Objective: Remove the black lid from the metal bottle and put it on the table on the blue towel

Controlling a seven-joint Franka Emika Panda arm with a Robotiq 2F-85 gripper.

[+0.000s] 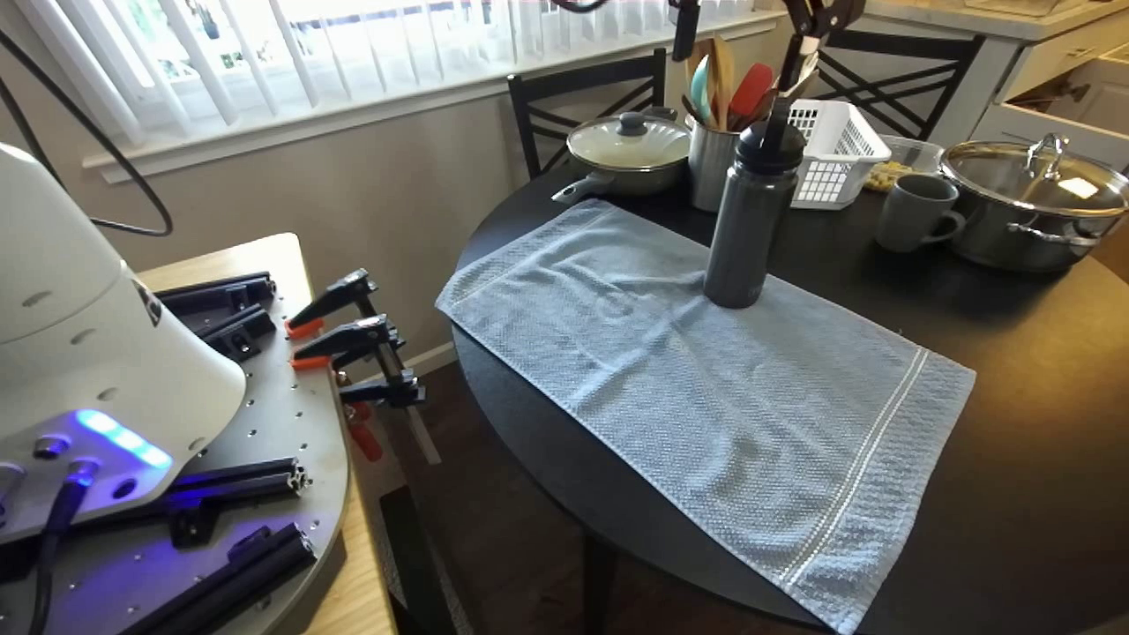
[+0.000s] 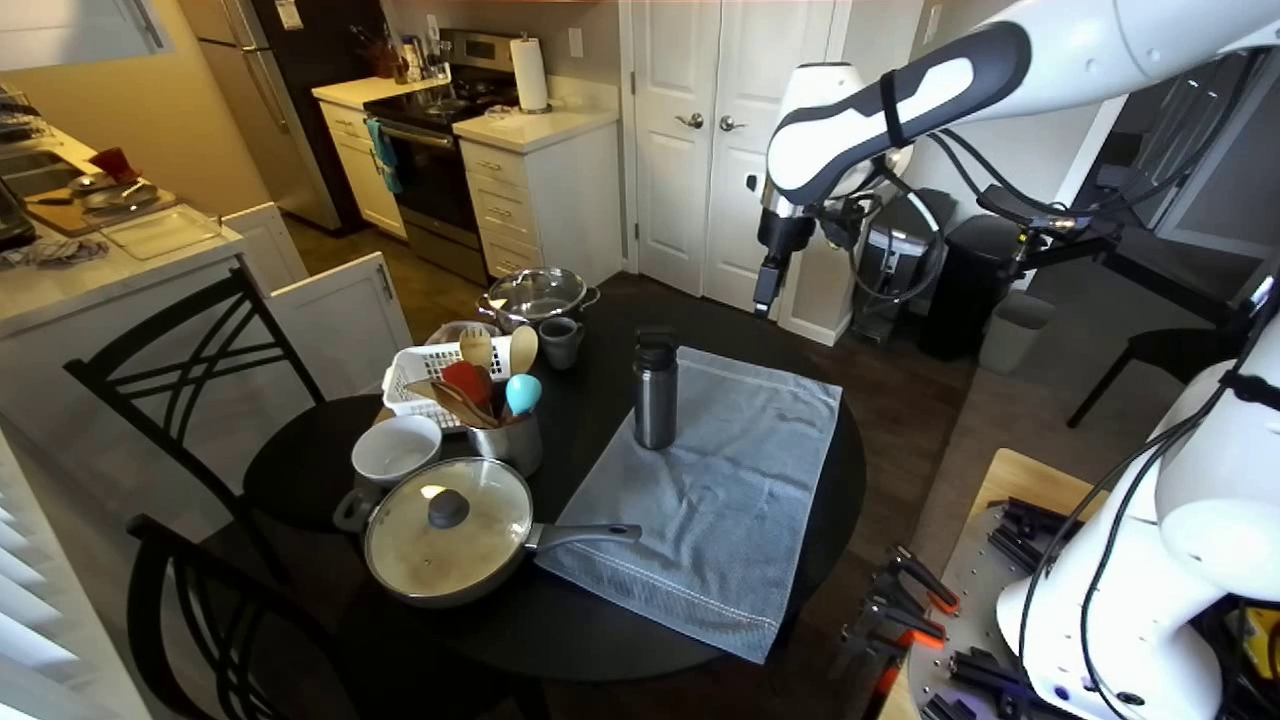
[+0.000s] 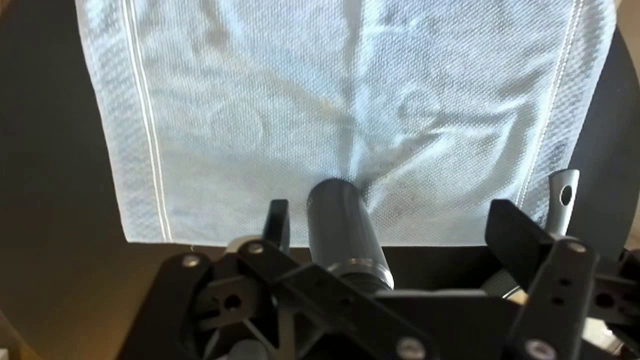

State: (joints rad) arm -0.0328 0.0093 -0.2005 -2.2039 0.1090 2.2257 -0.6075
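Note:
The metal bottle [image 1: 745, 242] stands upright on the blue towel [image 1: 653, 379], near one long edge. In an exterior view the bottle [image 2: 655, 408] has its black lid [image 2: 656, 348] on top. The lid [image 1: 757, 152] is partly covered by a gripper finger in an exterior view. My gripper [image 2: 767, 290] is open and empty, higher than the bottle and apart from it. In the wrist view the bottle [image 3: 340, 225] shows between the spread fingers of the gripper [image 3: 391, 216], closer to the left finger. There the lid is mostly hidden behind gripper links. The towel lies on the dark table [image 2: 560, 630].
A lidded pan [image 2: 450, 530], a utensil holder [image 2: 510, 440], a white basket [image 2: 410, 385], a white bowl [image 2: 397, 450], a mug [image 2: 560, 342] and a steel pot [image 2: 537, 295] stand around the bottle's side of the table. The pan handle [image 2: 590, 535] reaches over the towel's corner.

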